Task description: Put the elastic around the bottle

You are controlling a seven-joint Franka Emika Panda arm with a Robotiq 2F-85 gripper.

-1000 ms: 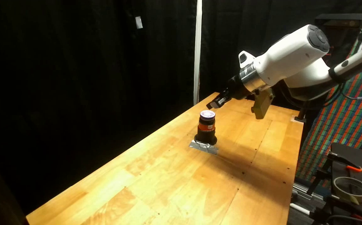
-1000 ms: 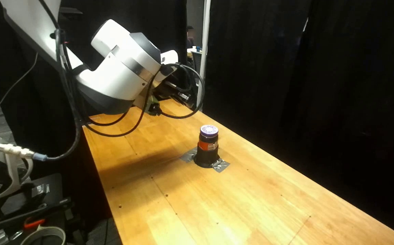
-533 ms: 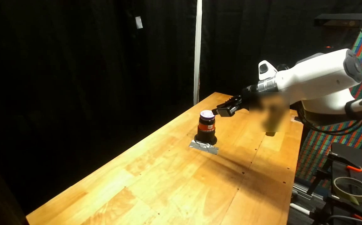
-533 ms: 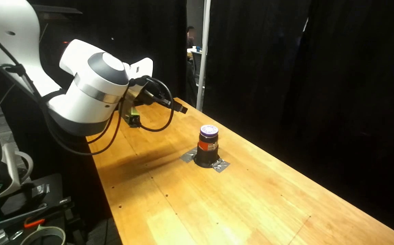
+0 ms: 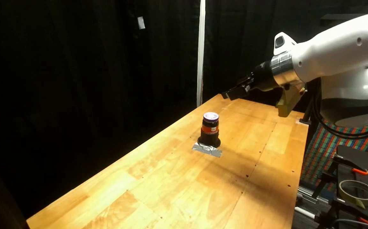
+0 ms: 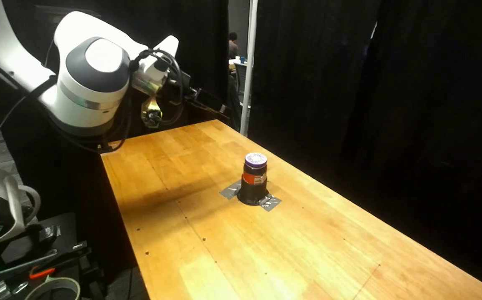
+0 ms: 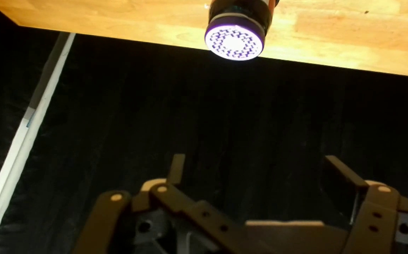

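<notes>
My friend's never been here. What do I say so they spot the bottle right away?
Look on the long wooden table for two patches of silvery-grey tape. Between them stands the bottle. Unlike the tape, it has an orange-red label and a purple-and-white lid.

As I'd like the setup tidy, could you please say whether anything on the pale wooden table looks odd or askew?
Only the crinkled silvery tape strips at the flared black base of the orange-labelled dark bottle look odd: a makeshift fix, perhaps to hold it down. The bottle stands upright; no spill shows.
</notes>
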